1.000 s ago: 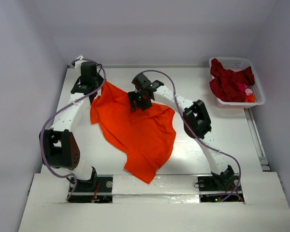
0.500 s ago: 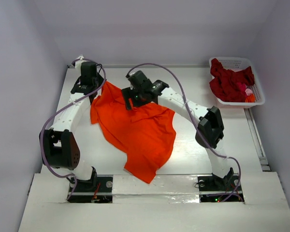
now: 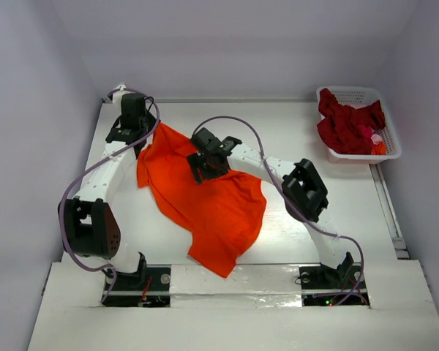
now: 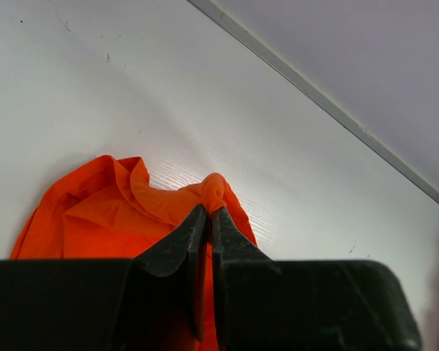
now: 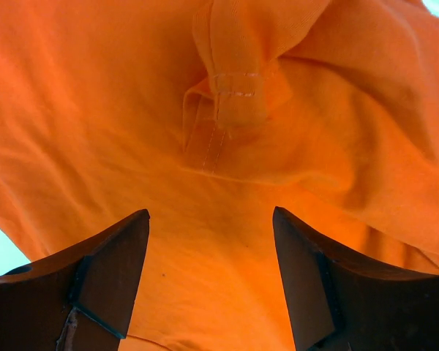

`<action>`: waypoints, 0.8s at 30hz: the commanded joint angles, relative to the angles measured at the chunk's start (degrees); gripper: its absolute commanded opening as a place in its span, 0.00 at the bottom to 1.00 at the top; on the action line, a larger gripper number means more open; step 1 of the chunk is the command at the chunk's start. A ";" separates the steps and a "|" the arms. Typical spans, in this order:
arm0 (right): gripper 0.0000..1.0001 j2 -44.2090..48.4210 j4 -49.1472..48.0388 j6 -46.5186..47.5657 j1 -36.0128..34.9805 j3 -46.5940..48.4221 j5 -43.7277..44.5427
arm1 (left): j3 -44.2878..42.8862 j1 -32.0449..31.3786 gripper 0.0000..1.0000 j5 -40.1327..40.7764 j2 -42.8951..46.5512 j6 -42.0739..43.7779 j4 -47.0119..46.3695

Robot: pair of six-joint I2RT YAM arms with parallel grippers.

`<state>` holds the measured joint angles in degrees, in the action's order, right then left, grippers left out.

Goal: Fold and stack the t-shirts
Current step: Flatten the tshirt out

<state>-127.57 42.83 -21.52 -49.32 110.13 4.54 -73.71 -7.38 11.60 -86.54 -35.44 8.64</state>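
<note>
The orange t-shirt [image 3: 205, 205] lies rumpled on the counter [image 3: 366, 205], well apart from the basket [image 3: 351, 93] of dark red t-shirts [image 3: 347, 128]. Your left end effector [image 4: 209, 212] is clamped on its edge farthest from the basket; your right end effector [image 5: 211, 213], jaws apart, hangs over a bunched seam [image 5: 234, 95]. Closing there could pinch two layers and twist the spread.

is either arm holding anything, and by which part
The left tool pinches a bunched fold at the far left corner of the orange t-shirt. The right tool stands open above the shirt, holding nothing.
</note>
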 commanded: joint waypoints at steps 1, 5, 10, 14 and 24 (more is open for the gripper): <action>0.73 -0.66 -1.87 -0.89 -0.07 3.34 1.36 | -1.87 0.35 0.00 0.10 3.66 0.20 -0.65; 0.73 -2.07 -1.69 -1.42 -0.07 4.48 0.74 | -1.79 0.35 0.00 0.27 3.66 0.37 -0.73; 0.73 -2.34 -2.31 -1.68 -0.07 3.52 0.30 | -1.52 0.35 0.00 0.36 3.84 0.37 -0.73; 0.73 -2.68 -2.49 -1.60 -0.07 3.25 0.65 | -1.43 0.35 0.00 0.18 3.66 0.37 -1.00; 0.71 -4.35 -3.10 -2.12 -0.07 3.17 -0.32 | -1.43 0.35 0.00 0.18 3.75 0.28 -1.00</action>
<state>-130.96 41.74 -22.94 -49.21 112.16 4.51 -73.71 -7.38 11.60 -85.65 -35.42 8.86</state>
